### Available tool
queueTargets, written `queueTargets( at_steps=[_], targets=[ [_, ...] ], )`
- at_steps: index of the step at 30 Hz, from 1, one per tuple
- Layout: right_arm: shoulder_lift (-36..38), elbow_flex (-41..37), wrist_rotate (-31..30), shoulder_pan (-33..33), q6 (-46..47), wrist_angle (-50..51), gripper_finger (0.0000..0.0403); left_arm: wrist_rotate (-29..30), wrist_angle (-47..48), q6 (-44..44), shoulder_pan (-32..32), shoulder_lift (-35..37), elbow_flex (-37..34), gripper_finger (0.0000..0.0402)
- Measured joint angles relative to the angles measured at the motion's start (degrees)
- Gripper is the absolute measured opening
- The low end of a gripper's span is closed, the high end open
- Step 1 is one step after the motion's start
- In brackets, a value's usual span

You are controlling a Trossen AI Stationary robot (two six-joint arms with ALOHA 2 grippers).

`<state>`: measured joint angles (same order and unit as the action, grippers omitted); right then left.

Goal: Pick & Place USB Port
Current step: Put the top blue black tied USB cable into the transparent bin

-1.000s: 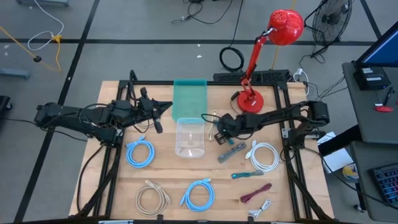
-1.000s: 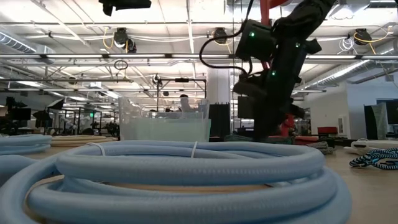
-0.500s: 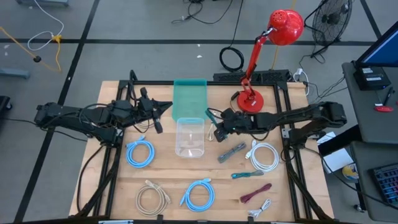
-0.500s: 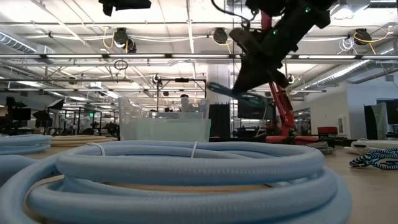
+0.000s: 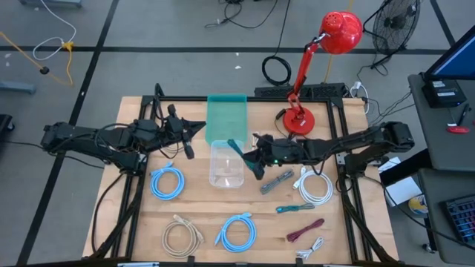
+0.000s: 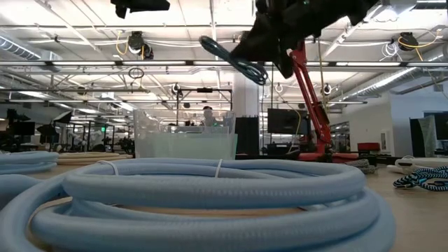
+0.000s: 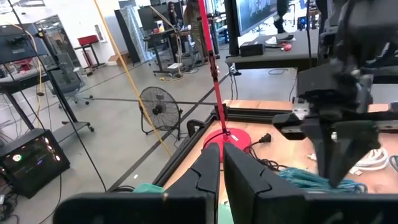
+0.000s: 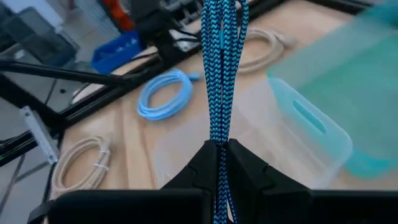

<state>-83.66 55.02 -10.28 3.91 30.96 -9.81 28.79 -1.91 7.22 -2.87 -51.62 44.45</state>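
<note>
A blue-and-black braided USB cable (image 8: 219,74), folded into a bundle, is held by my right gripper (image 8: 217,149), which is shut on it. In the high view the cable (image 5: 236,147) is in the air over the right rim of the clear bin (image 5: 226,163), and the right gripper (image 5: 251,157) is just right of that bin. The low view shows the cable (image 6: 234,59) well above the bin (image 6: 185,143). The bin's green lid (image 5: 226,115) lies flat behind it. My left gripper (image 7: 221,171) is shut and waits left of the lid, touching nothing. My right gripper pinches the braided cable bundle between its two fingers, several strands together, near the middle of the bundle (image 8: 217,138). The rest of the bundle (image 8: 221,37) sticks out on both sides of the fingers. The cable is lifted clear of the table, over the clear bin's right rim.
On the table lie two light blue coils (image 5: 167,182) (image 5: 237,231), a beige coil (image 5: 182,236), a white coil (image 5: 315,185), a grey cable (image 5: 276,180), a teal cable (image 5: 295,208) and a maroon cable (image 5: 306,230). A red desk lamp (image 5: 297,119) stands behind the right arm.
My right gripper has risen from the table with the blue braided cable and moved toward the table's left, to the clear bin's right rim. The cable has been lifted clear of the table and now sticks out toward the bin.
</note>
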Motion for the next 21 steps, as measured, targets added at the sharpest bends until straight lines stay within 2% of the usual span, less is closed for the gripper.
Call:
queueTargets(
  at_steps=[8, 17, 21],
  targets=[
    [0.0, 0.0, 0.1, 0.3, -6.1, -7.0, 0.0017, 0.3, 0.0, -0.2, 0.0, 0.0, 0.0, 0.0026],
    [0.0, 0.0, 0.5, -1.1, -17.4, -6.2, 0.0018, 0.3, 0.4, -0.5, 0.0, 0.0, 0.0, 0.0026],
    [-0.2, 2.4, 2.9, -2.9, -22.1, -1.8, 0.0018, 0.3, 0.4, -0.9, 0.0, 0.0, 0.0, 0.0026]
  ],
)
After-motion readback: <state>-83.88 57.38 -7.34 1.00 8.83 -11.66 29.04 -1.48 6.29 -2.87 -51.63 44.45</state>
